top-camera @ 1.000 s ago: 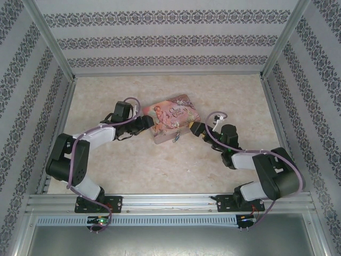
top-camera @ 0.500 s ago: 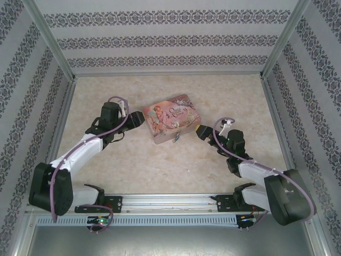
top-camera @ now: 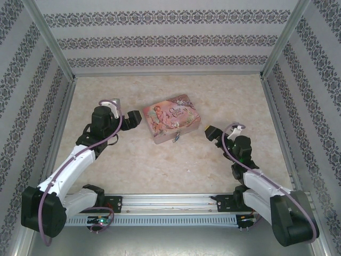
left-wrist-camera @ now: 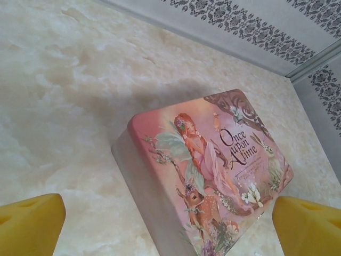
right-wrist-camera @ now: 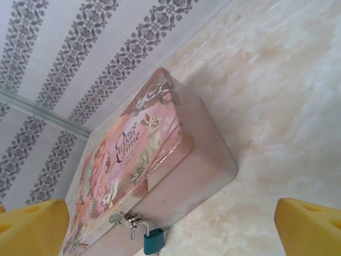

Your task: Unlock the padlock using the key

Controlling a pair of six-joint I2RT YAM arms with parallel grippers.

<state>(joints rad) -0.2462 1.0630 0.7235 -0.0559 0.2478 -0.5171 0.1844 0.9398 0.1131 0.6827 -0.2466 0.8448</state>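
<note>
The padlock [right-wrist-camera: 154,241] hangs from a silvery clasp [right-wrist-camera: 123,218] on the long side wall of the pink tin [top-camera: 173,118], the wall turned toward the arm bases. Its blue body dangles just below the tin's lid edge and close against that wall. The tin lies flat on the marbled table [top-camera: 160,170], lid up.

The left gripper [top-camera: 132,119] sits just beside the tin's left end, apart from it. Its jaws are spread wide and hold nothing; in the left wrist view the yellow pads [left-wrist-camera: 32,224] stand at either side of the tin. The right gripper [top-camera: 210,132] is off the tin's right end, a little farther away, its jaws likewise wide and empty. I cannot make out a key anywhere; it may be too small to tell.

The padlock looks hard, smooth and very light — likely to slip or swing on its thin shackle at the first touch. The surer hold is probably across the flat faces of the blue body, not on the shackle. The tin itself probably slides easily on this surface, so one gripper would do well to brace it.
</note>
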